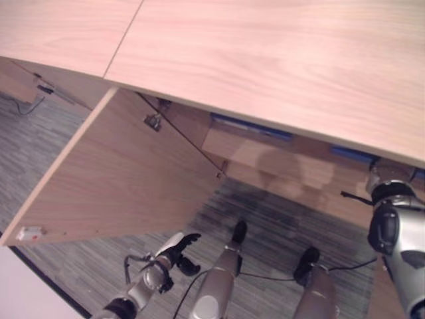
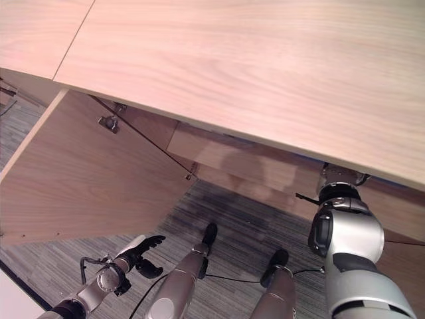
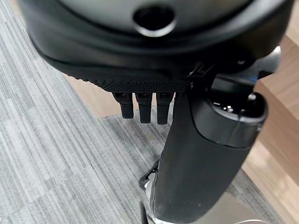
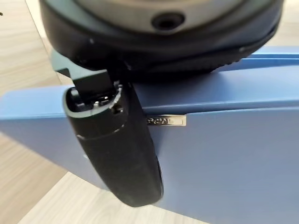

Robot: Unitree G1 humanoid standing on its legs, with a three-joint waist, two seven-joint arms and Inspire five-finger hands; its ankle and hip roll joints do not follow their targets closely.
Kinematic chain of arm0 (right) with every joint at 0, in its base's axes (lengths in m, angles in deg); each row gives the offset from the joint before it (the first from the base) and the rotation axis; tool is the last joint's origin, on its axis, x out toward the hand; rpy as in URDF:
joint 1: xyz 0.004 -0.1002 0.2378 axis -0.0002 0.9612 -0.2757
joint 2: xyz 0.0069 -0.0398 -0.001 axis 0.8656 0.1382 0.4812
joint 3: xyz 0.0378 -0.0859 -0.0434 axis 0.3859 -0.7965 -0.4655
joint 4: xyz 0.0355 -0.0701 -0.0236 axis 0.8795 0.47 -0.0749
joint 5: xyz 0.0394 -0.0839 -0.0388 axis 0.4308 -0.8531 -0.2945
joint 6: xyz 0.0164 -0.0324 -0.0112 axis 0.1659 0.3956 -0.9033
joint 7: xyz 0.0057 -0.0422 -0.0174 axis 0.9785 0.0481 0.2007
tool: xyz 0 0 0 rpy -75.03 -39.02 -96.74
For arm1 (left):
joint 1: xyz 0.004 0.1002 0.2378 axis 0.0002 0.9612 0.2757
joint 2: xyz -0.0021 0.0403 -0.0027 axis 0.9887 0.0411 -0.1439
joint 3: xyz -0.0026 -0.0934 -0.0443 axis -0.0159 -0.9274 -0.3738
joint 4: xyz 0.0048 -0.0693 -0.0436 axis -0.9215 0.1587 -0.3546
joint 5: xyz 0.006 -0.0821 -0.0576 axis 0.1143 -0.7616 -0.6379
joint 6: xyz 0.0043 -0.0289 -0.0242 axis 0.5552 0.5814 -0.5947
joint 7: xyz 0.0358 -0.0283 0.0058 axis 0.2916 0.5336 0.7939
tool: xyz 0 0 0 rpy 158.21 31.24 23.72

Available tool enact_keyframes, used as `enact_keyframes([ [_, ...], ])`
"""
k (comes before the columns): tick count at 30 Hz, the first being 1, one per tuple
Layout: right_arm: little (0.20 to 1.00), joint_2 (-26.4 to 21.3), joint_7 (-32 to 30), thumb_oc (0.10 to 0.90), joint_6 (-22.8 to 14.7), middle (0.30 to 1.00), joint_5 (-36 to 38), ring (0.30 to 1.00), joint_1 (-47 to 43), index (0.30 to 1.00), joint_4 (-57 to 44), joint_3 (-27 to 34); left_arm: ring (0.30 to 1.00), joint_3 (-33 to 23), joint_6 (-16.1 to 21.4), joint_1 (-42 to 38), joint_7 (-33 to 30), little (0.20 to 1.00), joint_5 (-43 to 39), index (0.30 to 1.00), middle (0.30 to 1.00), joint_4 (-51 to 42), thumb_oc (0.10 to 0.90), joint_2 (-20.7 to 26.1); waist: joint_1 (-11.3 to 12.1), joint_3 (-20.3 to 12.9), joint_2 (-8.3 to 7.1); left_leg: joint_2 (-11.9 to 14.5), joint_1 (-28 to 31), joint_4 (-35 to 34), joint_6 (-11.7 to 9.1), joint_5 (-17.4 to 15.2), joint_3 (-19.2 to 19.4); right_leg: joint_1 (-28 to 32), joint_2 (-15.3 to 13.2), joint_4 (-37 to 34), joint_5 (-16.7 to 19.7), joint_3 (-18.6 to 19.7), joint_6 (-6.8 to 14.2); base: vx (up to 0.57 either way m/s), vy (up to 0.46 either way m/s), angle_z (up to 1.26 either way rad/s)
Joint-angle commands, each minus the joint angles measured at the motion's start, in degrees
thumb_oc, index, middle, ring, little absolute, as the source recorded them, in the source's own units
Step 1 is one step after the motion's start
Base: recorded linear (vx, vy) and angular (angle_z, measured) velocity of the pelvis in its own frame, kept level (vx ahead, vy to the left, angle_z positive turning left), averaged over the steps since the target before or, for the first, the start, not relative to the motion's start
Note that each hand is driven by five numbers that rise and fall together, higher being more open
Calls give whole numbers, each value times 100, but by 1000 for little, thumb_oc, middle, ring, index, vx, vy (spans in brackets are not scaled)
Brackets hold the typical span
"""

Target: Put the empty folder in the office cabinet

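Inside the cabinet (image 1: 265, 159), the right robot hand (image 4: 117, 154) has its thumb resting against the blue folder (image 4: 224, 158). Left robot hand (image 1: 178, 247) hangs low over the carpet (image 1: 279, 226), fingers loose, holding nothing.

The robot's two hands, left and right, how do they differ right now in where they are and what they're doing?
The left hand hangs low over the grey carpet beside the open cabinet door, while the right hand is reached in under the cabinet top. The left hand holds nothing, fingers relaxed; the right hand's thumb lies against the blue folder. Both hands are dark.
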Motion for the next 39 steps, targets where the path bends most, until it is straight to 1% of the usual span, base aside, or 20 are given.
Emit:
enact_keyframes([
  [1, 900, -783, -603, 800, 257, 900, -790, 900, -381, 900, 401, -212, 900, 120, -88, 70, -266, 900, 191, 900, 900, 254, 800, 589, 119, -391, -88, 283, 41, 116, -148, -380, -313, 392, 105, 280, -440, 266, 512, 0, 0, 0],
  [3, 900, -769, -875, 800, 458, 900, -876, 900, -456, 900, 607, -193, 900, 188, -148, 41, -279, 900, 243, 900, 900, 301, 800, 581, 106, -393, -107, 306, 87, 79, -149, -392, -320, 425, 124, 268, -452, 242, 507, 6, -8, -2],
  [6, 900, -759, -1103, 800, 635, 900, -991, 900, -576, 900, 643, -252, 900, 160, -165, 60, -288, 900, 268, 900, 900, 340, 800, 627, 90, -422, -165, 339, 209, -14, -151, -386, -333, 539, 163, 185, -441, 228, 495, 0, 0, 0],
  [7, 900, -780, -1134, 800, 727, 900, -1077, 900, -625, 900, 651, -313, 900, 157, -163, 88, -271, 900, 273, 900, 900, 351, 800, 658, 93, -445, -201, 343, 238, -29, -154, -386, -336, 575, 170, 163, -430, 226, 489, 0, 0, 0],
  [8, 900, -784, -1143, 800, 740, 900, -1087, 900, -640, 900, 658, -319, 900, 150, -162, 93, -268, 900, 273, 900, 900, 347, 800, 658, 88, -440, -198, 345, 249, -38, -154, -383, -334, 586, 173, 152, -426, 225, 490, 0, 0, 0],
  [9, 900, -772, -1161, 800, 939, 900, -1277, 900, -727, 900, 738, -481, 900, 148, -162, 113, -233, 900, 282, 900, 900, 409, 800, 664, 92, -469, -250, 365, 306, -82, -158, -370, -331, 637, 181, 106, -410, 210, 477, 0, 0, 0],
  [10, 900, -774, -1164, 800, 950, 900, -1286, 900, -744, 900, 749, -494, 900, 141, -157, 116, -234, 900, 283, 900, 900, 416, 800, 655, 85, -466, -243, 368, 316, -94, -158, -366, -329, 645, 184, 98, -408, 209, 476, 21, -27, -3],
  [11, 900, -711, -1153, 800, 1015, 900, -1318, 900, -769, 900, 810, -531, 900, 158, -175, 111, -214, 900, 307, 900, 900, 525, 800, 630, 74, -489, -274, 370, 368, -135, -160, -365, -329, 693, 197, 51, -393, 211, 469, 10, -15, -3],
  [14, 900, -658, -1254, 800, 1011, 900, -1383, 900, -819, 900, 898, -575, 900, 209, -186, 99, -212, 900, 384, 900, 900, 652, 800, 593, 60, -506, -301, 378, 431, -196, -160, -353, -317, 755, 217, -8, -375, 190, 459, 0, 0, 0],
  [16, 900, -508, -1382, 800, 951, 900, -1378, 900, -895, 900, 970, -551, 900, 308, -221, 68, -231, 900, 514, 900, 900, 801, 800, 542, 38, -533, -326, 394, 472, -266, -157, -334, -297, 796, 241, -83, -358, 192, 442, 7, 8, -3],
  [20, 900, -401, -1595, 800, 918, 900, -1487, 900, -874, 900, 1001, -541, 900, 270, -240, 22, -317, 900, 426, 900, 900, 1056, 800, 315, 14, -561, -346, 397, 564, -358, -143, -306, -290, 851, 260, -141, -321, 193, 430, 9, 9, -4],
  [24, 900, -282, -1740, 800, 861, 900, -1518, 900, -830, 900, 993, -496, 900, 274, -242, -41, -382, 900, 404, 900, 900, 1236, 800, 215, -4, -587, -359, 396, 620, -409, -146, -297, -304, 942, 260, -220, -302, 181, 437, 0, 0, 0],
  [25, 900, -156, -1801, 800, 866, 900, -1599, 900, -777, 900, 976, -487, 900, 293, -255, -59, -420, 900, 421, 900, 900, 1378, 800, 115, -9, -612, -380, 399, 672, -455, -142, -284, -303, 994, 262, -252, -287, 166, 434, 0, 0, 0],
  [27, 900, -73, -1871, 800, 861, 900, -1686, 900, -700, 900, 988, -461, 900, 317, -245, -73, -434, 900, 431, 900, 900, 1463, 800, 32, -18, -646, -402, 417, 739, -528, -143, -275, -318, 1072, 267, -333, -265, 152, 441, 18, 4, -1],
  [39, 900, 447, -2120, 800, 837, 900, -2034, 900, -92, 900, 968, -346, 900, 337, -216, -146, -549, 900, 404, 900, 900, 1852, 800, -305, -13, -741, -521, 469, 974, -773, -124, -186, -379, 1380, 292, -513, -231, 10, 444, 15, 1, 1],
])
